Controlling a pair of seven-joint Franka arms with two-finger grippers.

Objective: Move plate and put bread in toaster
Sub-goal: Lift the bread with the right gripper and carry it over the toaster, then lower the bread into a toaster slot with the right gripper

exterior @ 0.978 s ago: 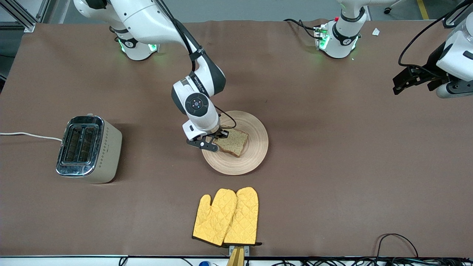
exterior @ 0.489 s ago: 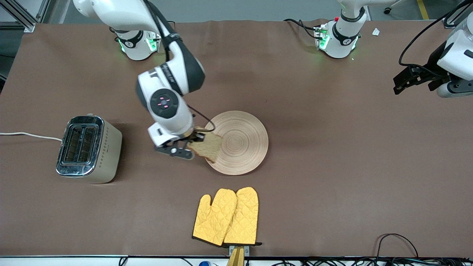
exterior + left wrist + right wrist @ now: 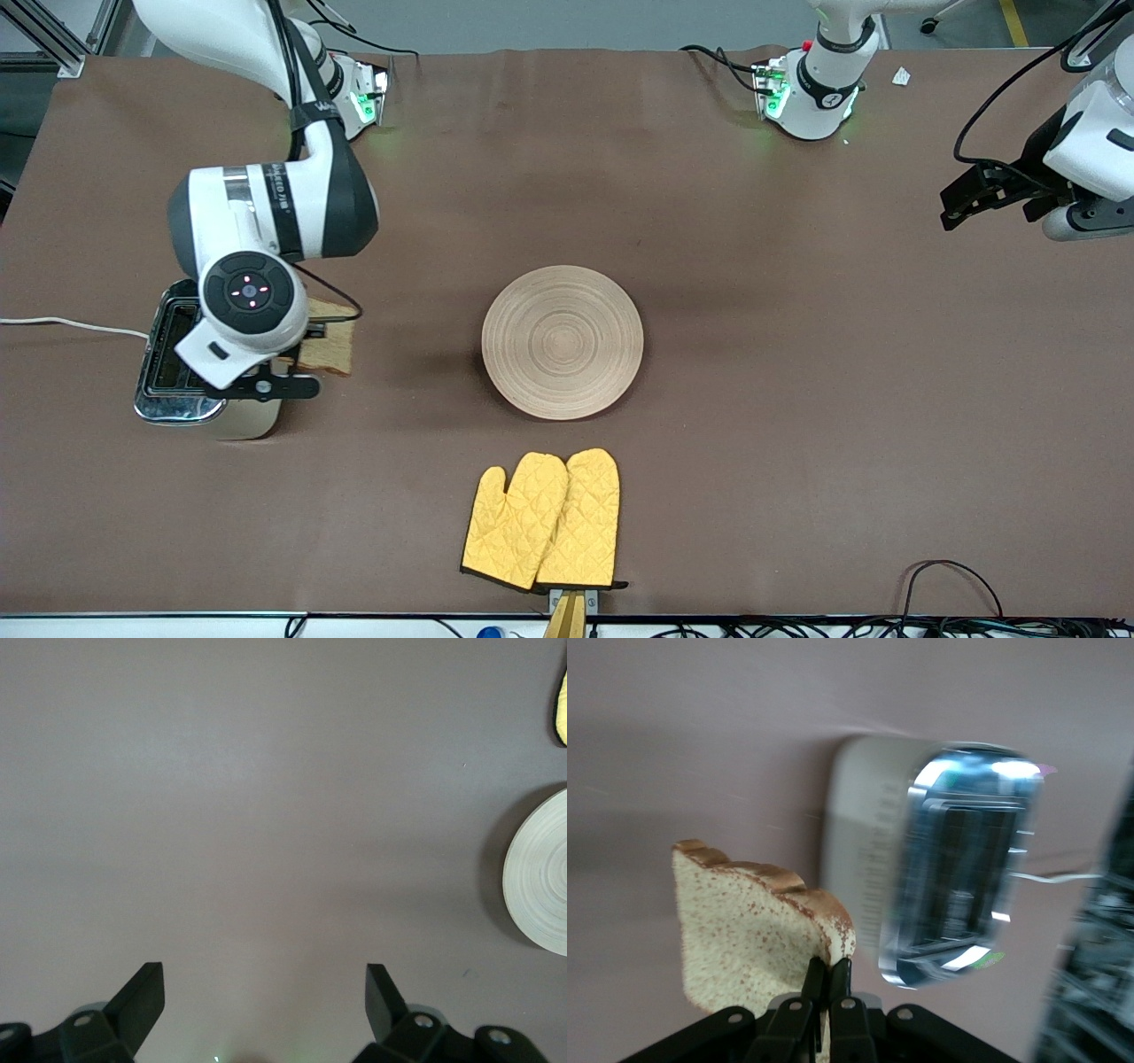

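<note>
At the right arm's end of the table the toaster [image 3: 213, 359] is sitting with its slots facing up and its white cord [image 3: 71, 325] trailing off the table edge, so a slice can only be going in from above. The right gripper [image 3: 297, 359] is hanging over the toaster's edge nearest the plate, its fingers pinching the bread [image 3: 328, 347] by one crusted edge; in the right wrist view the slice [image 3: 757, 935] is hanging on edge from the closed fingertips, beside the chrome top [image 3: 966, 864] and not yet over a slot. Holding it by the rim is probably leaving most of the slice free to drop into a slot, and the next move likely calls for lining the slice up with the slot's length before lowering. Toward the middle of the table the plate [image 3: 563, 342] is lying flat and bare, with the yellow oven mitts [image 3: 542, 519] nearer to the front camera than it. Whether the plate is already where it is meant to be cannot be told. At the left arm's end the left gripper [image 3: 997, 190] is waiting over bare table with its fingers [image 3: 142, 992] spread wide and holding nothing.
</note>
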